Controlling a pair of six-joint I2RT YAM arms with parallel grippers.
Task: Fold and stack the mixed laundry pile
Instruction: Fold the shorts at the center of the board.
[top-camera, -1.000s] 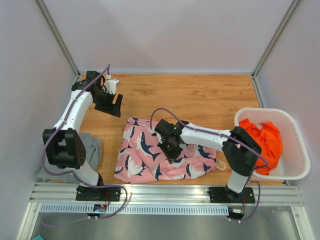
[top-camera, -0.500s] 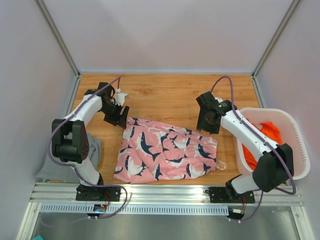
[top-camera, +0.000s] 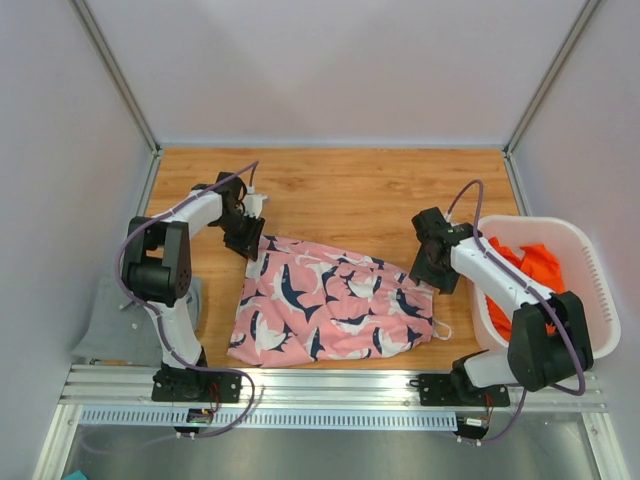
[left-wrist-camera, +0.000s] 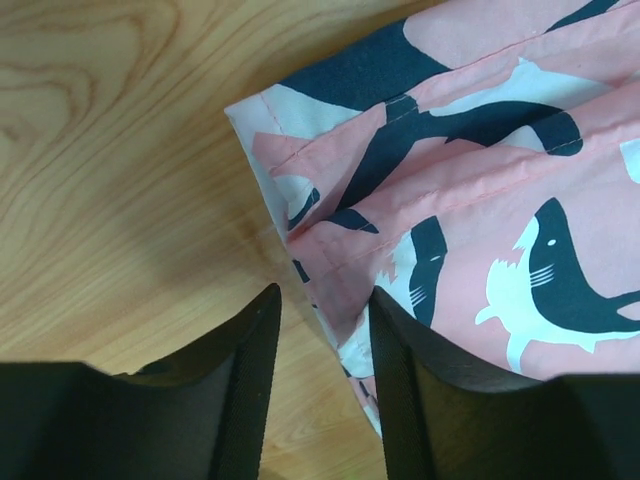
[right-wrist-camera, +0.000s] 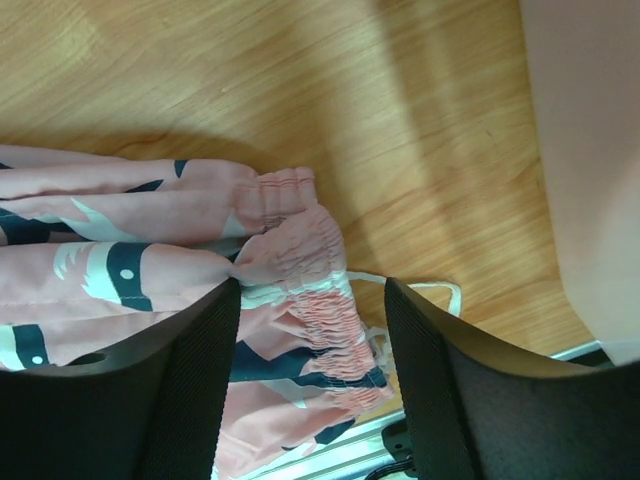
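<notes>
Pink shark-print garment (top-camera: 330, 310): thin matt cloth, stitched hems, gathered waistband. Bench (top-camera: 350, 190): smooth wood grain, slight sheen. Basket (top-camera: 603, 300): smooth white plastic. Orange garment (top-camera: 535, 275): matt cloth. Left gripper (left-wrist-camera: 322, 310): matt black, finely ribbed.

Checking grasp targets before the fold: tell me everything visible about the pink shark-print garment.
The pink garment looks like thin woven cloth, printed with navy and white sharks. It lies spread and mildly wrinkled on the wooden table, long side running left to right. Its left corner shows stitched hems. Its right end has a gathered elastic waistband with a white drawstring trailing out. The left gripper holds open fingers at the far left corner, and the right gripper straddles the waistband. Contact is unclear.
</notes>
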